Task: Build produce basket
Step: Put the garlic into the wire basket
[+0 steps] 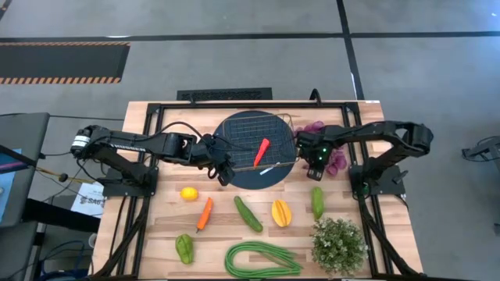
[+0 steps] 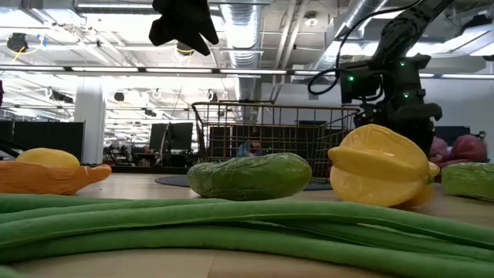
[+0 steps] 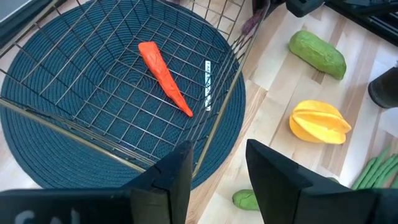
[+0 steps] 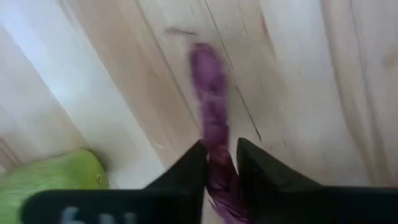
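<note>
Wooden worktop carries the wire basket (image 1: 255, 140) on a blue mat near its far edge, one red carrot (image 3: 164, 76) inside, the left gripper (image 3: 216, 176) parted beside it, the right gripper (image 4: 221, 163) pinching purple grapes (image 4: 211, 106).

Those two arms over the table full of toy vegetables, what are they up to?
They are filling a wire basket with toy produce. One red carrot already lies in it. The right gripper sits just right of the basket, its fingers closed on the purple grapes. The left gripper hangs open and empty at the basket's left edge. Still out on the table: a lemon, an orange carrot, a cucumber, a pepper and beans.
</note>
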Available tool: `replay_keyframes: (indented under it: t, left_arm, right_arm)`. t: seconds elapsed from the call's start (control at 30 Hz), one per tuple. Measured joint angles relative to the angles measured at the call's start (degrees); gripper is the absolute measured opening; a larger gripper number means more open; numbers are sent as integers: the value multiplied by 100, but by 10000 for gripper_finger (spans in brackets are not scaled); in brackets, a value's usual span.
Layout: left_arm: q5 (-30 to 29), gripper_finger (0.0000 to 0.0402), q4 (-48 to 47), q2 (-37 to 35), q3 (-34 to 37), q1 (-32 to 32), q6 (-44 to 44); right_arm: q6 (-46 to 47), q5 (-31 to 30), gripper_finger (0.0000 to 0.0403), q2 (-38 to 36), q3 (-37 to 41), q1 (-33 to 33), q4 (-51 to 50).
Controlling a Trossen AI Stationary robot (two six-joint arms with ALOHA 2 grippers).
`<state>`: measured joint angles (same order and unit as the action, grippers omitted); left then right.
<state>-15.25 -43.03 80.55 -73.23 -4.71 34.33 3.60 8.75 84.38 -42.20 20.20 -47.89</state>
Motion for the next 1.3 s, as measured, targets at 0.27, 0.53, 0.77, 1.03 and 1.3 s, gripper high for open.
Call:
replay_keyframes:
  t: [0.27,0.53,0.77,1.03,1.3]
  left_arm:
    - [0,137,-1,0,0,0,3]
    - [-3,137,-2,0,0,0,-27]
    - [-7,131,-2,0,0,0,-85]
    - [-15,130,-2,0,0,0,-85]
    - [-57,130,-2,2,0,0,-109]
  right_arm:
    - [45,-4,15,-135,-785,-169,-681]
    - [351,-584,11,-951,-1970,-518,-1712]
    - [607,-1601,11,-1575,-3511,-762,-2659]
    - [175,-2242,11,-1532,-5625,-651,-2719]
    - [-522,-939,11,-1046,-6698,-843,-1348]
